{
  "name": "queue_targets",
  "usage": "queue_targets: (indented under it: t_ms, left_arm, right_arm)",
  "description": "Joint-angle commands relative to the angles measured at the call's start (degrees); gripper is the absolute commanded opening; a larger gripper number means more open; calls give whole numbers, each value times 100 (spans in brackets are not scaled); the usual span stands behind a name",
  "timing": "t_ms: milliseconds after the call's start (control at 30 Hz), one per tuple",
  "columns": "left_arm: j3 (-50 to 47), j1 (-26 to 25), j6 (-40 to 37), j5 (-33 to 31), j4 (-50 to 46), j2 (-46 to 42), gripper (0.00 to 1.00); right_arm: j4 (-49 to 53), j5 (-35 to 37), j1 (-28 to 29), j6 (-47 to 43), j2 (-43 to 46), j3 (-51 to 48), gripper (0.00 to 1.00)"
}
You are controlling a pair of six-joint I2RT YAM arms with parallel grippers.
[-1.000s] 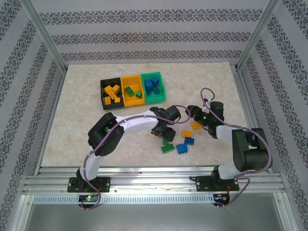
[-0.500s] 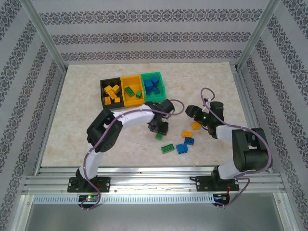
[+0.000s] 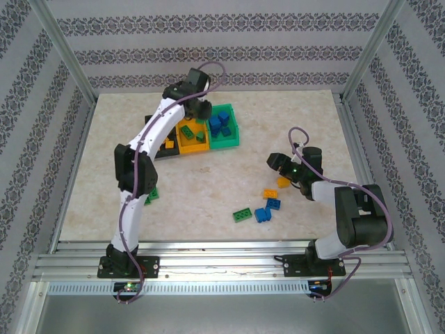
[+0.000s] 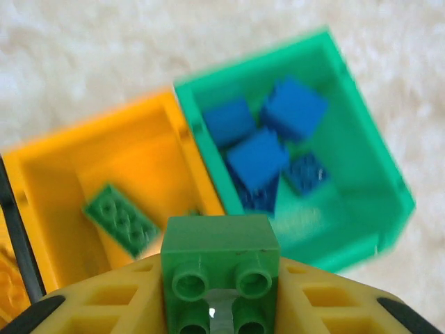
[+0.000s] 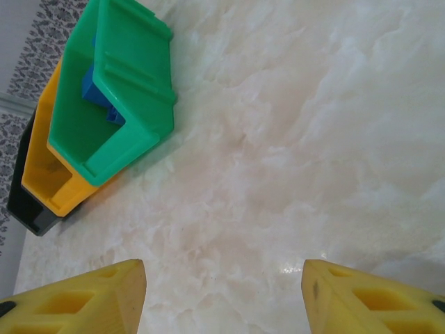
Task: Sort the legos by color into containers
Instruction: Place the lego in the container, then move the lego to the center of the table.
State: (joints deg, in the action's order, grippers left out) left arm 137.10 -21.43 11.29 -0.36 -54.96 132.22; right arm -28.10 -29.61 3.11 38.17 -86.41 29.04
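Green brick (image 4: 220,240) is clamped in the left gripper (image 4: 220,292), the yellow bin (image 4: 83,139) below-left of it; right gripper (image 5: 222,271) is spread open.

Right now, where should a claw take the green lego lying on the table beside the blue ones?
Probably from above, across its two long sides near the middle: the green lego lies flat and is elongated, and blue legos crowd its right end.
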Motion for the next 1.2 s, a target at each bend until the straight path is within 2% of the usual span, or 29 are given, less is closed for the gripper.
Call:
queue_targets:
  t_ms: [0, 67, 200, 400, 533, 600, 700, 767, 800, 867, 1000, 1100, 1167]
  left_arm:
    - [1241, 137, -499, -336, -1277, 900, 38]
    - [1640, 171, -612, -493, -1403, 1125, 41]
    - [1469, 245, -650, -506, -1301, 1104, 43]
    - [1273, 259, -614, -396, -1442, 909, 59]
    - [51, 249, -551, -165, -877, 94, 64]
    - [-970, 252, -480, -7, -247, -509, 65]
    - [-2518, 245, -380, 74, 774, -1479, 66]
    - [-3397, 252, -332, 102, 1394, -2012, 66]
    - [-3787, 251, -300, 85, 1655, -2256, 66]
    - [-4386, 261, -245, 34, 2050, -2633, 66]
    - [-5109, 271, -180, 68, 2483, -3064, 67]
    - [-5320, 269, -139, 114, 2481, -3193, 67]
    - [-5528, 262, -144, 112, 2602, -3307, 67]
  right_arm:
    - [170, -269, 123, -321, -127, 279, 61]
    - [127, -435, 152, -292, -183, 313, 61]
    - [233, -528, 291, -353, -162, 413, 61]
    - [445, -775, 660, -460, -128, 597, 61]
    - [914, -1057, 1021, -469, 162, 523, 61]
    - [1617, -978, 1344, -627, 460, 487, 61]
    - [3446, -268, 2129, -1367, 888, 754, 62]
    - [4563, 618, 2844, -1887, 1129, 962, 63]
    - [4975, 1079, 3230, -2106, 1230, 1034, 64]
    - [5582, 1552, 3724, -2351, 1334, 1173, 67]
    - [5954, 1864, 4246, -2353, 1514, 1307, 69]
    - [6691, 2322, 4443, -2226, 1333, 1728, 69]
    - [6887, 2249, 4585, -2068, 1294, 1820, 69]
